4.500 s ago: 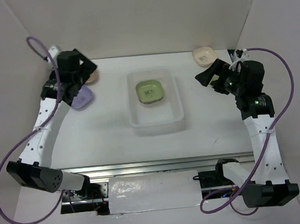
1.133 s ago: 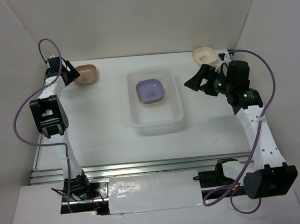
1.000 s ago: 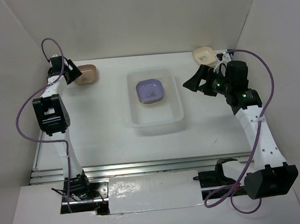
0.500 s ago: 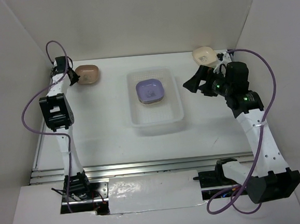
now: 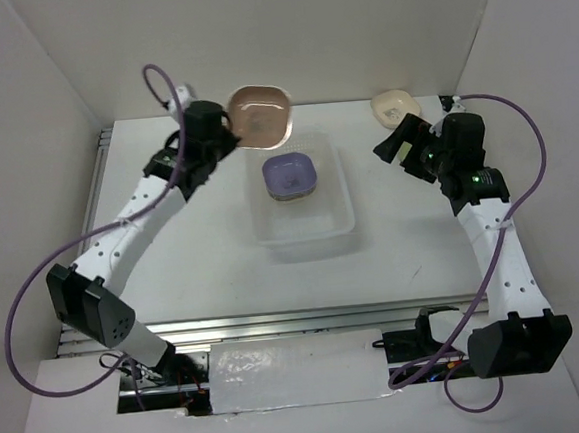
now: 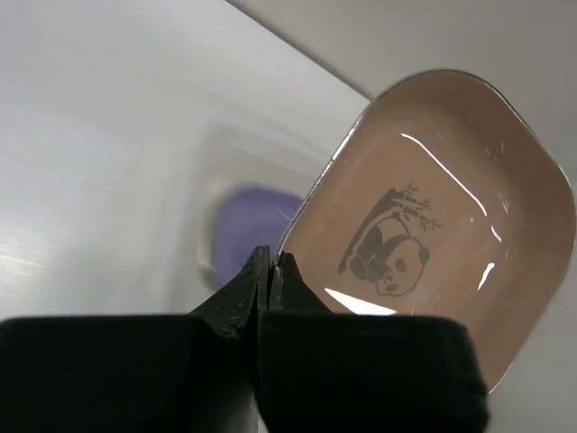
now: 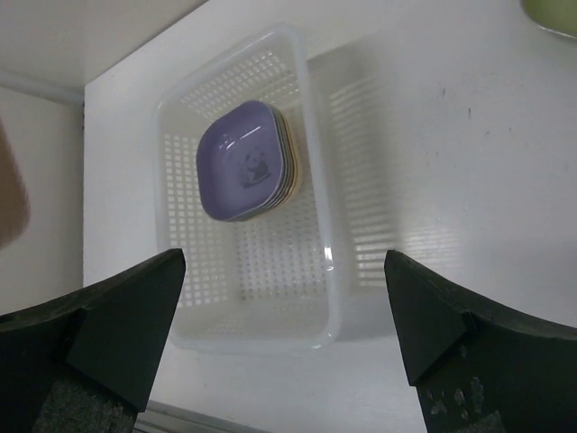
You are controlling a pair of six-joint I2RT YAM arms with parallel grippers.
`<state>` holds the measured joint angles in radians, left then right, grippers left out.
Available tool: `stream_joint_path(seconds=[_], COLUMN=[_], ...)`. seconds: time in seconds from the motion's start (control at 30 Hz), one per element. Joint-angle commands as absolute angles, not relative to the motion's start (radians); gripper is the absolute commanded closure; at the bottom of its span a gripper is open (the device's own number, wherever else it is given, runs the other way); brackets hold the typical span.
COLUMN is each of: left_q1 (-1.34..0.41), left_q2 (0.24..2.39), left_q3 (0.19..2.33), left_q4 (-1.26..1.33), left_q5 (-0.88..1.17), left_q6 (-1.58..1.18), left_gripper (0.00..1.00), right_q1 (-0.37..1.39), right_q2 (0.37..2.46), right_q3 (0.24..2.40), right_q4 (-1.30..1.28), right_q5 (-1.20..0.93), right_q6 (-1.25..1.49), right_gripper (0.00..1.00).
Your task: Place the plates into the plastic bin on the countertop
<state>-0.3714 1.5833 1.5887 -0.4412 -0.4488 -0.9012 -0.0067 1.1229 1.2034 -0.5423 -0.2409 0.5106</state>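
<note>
Left gripper (image 5: 225,133) is closed tight on the rim of a brown plate (image 5: 260,116), with its two fingertips (image 6: 245,290) pressing the edge between them. This plate is up in the air and tilted, and its inside, which has a panda picture, faces the wrist camera. Seen from above, it is at the far left corner of the plastic bin (image 5: 301,238). Inside the bin, at the far end, a lavender plate (image 5: 289,174) lies on top of a small stack of other plates. Right gripper (image 5: 392,140) is wide open and holds nothing; it hovers to the right of the bin. Just behind it, a cream plate (image 5: 394,106) rests on the white countertop (image 5: 204,273).
</note>
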Motion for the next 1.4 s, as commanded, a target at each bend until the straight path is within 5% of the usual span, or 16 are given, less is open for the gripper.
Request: stream_joint_path(seconds=[0.0, 0.27, 0.63, 0.73, 0.87, 1.0, 1.13, 1.37], left_q1=[-0.529, -0.721, -0.71, -0.715, -0.713, -0.727, -0.764, -0.787], left_q2=[1.612, 1.857, 2.079, 2.06, 2.011, 1.91, 1.743, 1.457], left_q3=[1.566, 1.69, 1.902, 1.898, 1.873, 1.853, 1.754, 1.61], left_q4=[-0.526, -0.545, -0.769, -0.808, -0.785, -0.784, -0.585, -0.604], left_q5=[-0.641, -0.785, -0.79, -0.798, -0.802, -0.813, -0.793, -0.445], left_q6=[-1.147, -1.455, -1.597, -1.641, -1.632, -1.597, -1.27, -0.898], left_gripper=[1.0, 1.0, 1.0, 0.8, 0.01, 0.01, 0.01, 0.01], right_q1=[-0.044, -0.106, -0.15, -0.15, -0.15, -0.156, -0.192, -0.288], right_q2=[1.091, 1.029, 1.008, 1.014, 1.006, 1.023, 1.098, 1.458], right_q3=[1.201, 1.204, 1.2, 1.207, 1.192, 1.192, 1.16, 1.235], right_q4=[-0.5, -0.515, -0.531, -0.532, -0.528, -0.538, -0.526, -0.488], right_q5=[-0.265, -0.307, -0.373, -0.383, -0.391, -0.318, -0.125, 0.092], right_q6=[0.551, 0.535, 0.514, 0.511, 0.512, 0.526, 0.613, 0.683], right_gripper=[0.0, 0.0, 0.0, 0.0, 0.0, 0.0, 0.0, 0.0])
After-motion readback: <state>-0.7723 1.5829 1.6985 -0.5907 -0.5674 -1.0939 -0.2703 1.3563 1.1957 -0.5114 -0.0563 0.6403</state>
